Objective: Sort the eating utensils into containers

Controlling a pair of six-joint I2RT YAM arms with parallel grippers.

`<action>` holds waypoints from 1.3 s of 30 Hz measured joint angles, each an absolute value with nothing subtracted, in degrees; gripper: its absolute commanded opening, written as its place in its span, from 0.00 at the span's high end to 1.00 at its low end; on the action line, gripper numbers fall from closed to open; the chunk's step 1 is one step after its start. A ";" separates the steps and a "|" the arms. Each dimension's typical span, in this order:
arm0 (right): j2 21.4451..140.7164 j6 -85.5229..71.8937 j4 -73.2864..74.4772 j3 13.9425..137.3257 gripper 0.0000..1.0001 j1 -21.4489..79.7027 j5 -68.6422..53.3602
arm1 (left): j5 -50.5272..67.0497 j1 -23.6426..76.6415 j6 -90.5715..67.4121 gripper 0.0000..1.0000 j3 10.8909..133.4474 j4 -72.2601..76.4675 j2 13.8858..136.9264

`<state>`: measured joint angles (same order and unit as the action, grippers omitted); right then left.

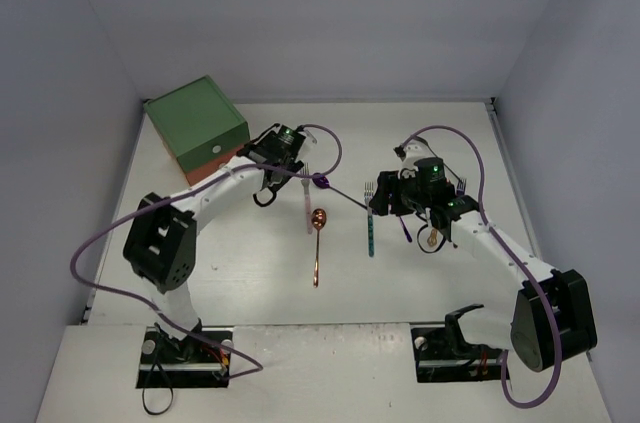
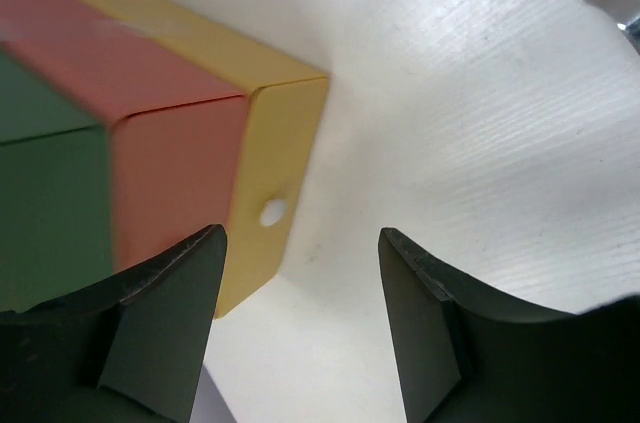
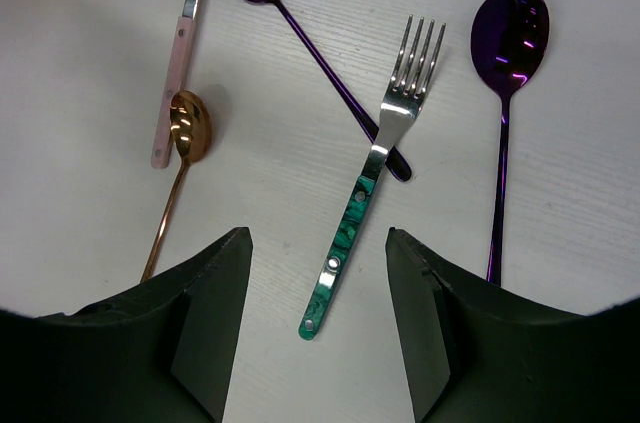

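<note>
Teal-handled fork: flat on the table straight ahead of the right gripper. Its tines point away and the handle tip lies in line with the gap between the fingers. Neither finger touches it.
First purple spoon: ahead of the same gripper, on a slant. Its handle end crosses the fork's neck, and the fork lies on top. Its bowl is far forward, toward the left of the wrist view.
Second purple spoon: ahead of the finger on the right of that view, bowl away, handle running back behind the finger.
Copper spoon: ahead of the opposite finger, bowl forward, handle running back toward it.
Pink-handled utensil: just beyond the copper spoon, its handle end beside that bowl and its head cut off by the frame edge.
More utensils: under the right wrist in the overhead view, too hidden to name.
Right gripper state: fingers apart, roughly half spread, gripping nothing.
Chest: close in front of the left gripper, off toward the left of its view.
Yellow drawer: nearest the gap, its white knob just ahead of one fingertip.
Orange-red drawer, green drawer: next along, farther to that side, partly hidden by the finger.
Left gripper state: fingers wide apart and empty, with only bare table between them.
</note>
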<state>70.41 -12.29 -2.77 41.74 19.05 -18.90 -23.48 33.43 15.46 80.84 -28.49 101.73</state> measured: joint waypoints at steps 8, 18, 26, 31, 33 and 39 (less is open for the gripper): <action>70.41 -12.32 -2.79 41.71 0.46 19.05 -18.97 | -40.95 34.23 20.97 0.53 74.56 -21.99 94.91; 70.43 -12.34 -2.79 41.51 0.46 19.05 -19.48 | -46.60 34.00 25.08 0.54 65.52 -15.54 93.19; 71.11 -12.34 -2.78 41.23 0.46 19.05 -19.78 | -47.99 34.00 8.76 0.75 68.74 -19.61 84.80; 71.11 -12.38 -2.79 41.23 0.46 19.05 -20.26 | -50.79 34.00 -11.48 0.67 71.50 -26.64 79.47; 71.08 -12.46 -2.79 41.23 0.46 19.05 -20.49 | -51.24 34.00 -18.45 0.64 72.64 -29.52 78.91; 70.02 -12.67 -2.79 41.20 0.46 19.05 -21.21 | -51.03 33.93 -32.73 0.46 74.73 -36.23 81.45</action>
<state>70.02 -12.67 -2.79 41.20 19.05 -21.21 -51.03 33.93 -32.73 74.73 -36.23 81.45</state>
